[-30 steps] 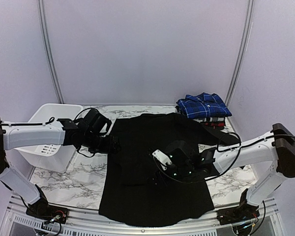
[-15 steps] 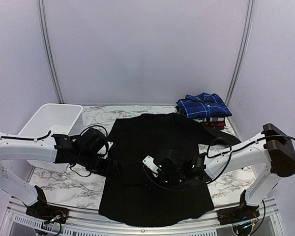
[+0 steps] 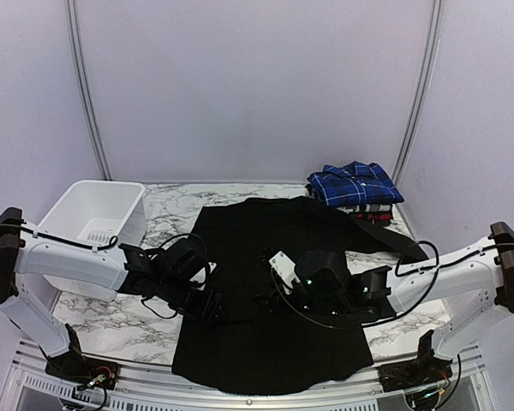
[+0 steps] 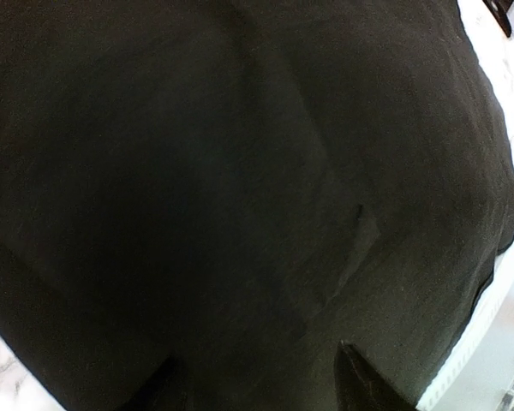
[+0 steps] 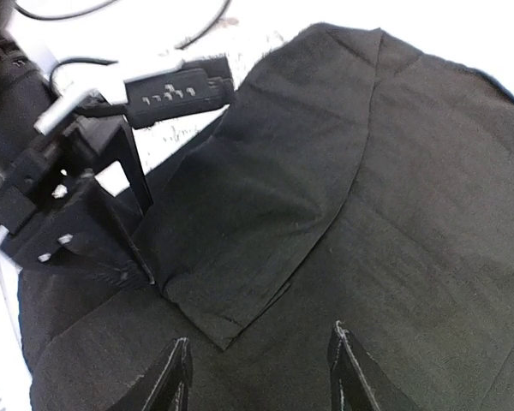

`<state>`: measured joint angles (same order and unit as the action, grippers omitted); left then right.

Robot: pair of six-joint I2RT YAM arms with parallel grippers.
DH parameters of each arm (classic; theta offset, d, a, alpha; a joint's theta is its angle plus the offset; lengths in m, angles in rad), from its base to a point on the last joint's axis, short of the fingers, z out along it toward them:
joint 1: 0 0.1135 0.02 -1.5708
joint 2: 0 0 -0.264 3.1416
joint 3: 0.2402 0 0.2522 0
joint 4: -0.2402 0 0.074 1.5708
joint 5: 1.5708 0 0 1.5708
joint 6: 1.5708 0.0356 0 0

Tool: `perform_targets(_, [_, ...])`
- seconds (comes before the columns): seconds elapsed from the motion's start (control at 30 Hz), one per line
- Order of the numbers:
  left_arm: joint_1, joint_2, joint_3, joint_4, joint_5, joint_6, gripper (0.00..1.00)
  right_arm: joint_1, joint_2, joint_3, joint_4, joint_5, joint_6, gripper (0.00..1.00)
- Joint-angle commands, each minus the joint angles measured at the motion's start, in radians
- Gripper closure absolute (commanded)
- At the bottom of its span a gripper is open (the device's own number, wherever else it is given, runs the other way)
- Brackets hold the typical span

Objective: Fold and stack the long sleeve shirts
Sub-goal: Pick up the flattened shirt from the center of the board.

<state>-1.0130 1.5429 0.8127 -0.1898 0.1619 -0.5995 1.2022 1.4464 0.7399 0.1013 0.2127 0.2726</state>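
Observation:
The black long-sleeve shirt [image 3: 274, 342] lies spread flat on the table's middle, one sleeve folded onto its body [image 5: 265, 214], the other trailing right [image 3: 394, 241]. My left gripper [image 3: 216, 308] is open, low over the shirt's left part; black cloth fills its view [image 4: 257, 377]. My right gripper [image 3: 267, 298] is open just above the body, near the folded sleeve's cuff [image 5: 261, 372]. Its fingers [image 5: 347, 368] hold nothing. The left gripper also shows in the right wrist view [image 5: 86, 197]. Folded plaid shirts are stacked at the back right, blue-and-white [image 3: 355, 183] on top, red and black-and-white [image 3: 373, 214] beneath.
A white plastic basket [image 3: 90, 218] stands at the back left. Bare marble table [image 3: 120, 321] shows left of the shirt and a little at the right [image 3: 394, 321]. Cables loop around both wrists.
My left gripper has come forward and right onto the shirt's left part. My right gripper went left and toward the front, then drew back to the right over the shirt.

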Motion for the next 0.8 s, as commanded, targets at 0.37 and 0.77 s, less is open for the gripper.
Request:
perform_targets(0.37, [0.027, -0.061, 0.153, 0.056, -0.037, -0.079, 1.0, -0.001, -0.063, -0.163, 0.345, -0.003, -0.239, 0.42])
perform_targets(0.77, [0.159, -0.205, 0.08, 0.245, 0.102, -0.264, 1.0, -0.006, 0.0, -0.154, 0.438, -0.005, -0.294, 0.42])
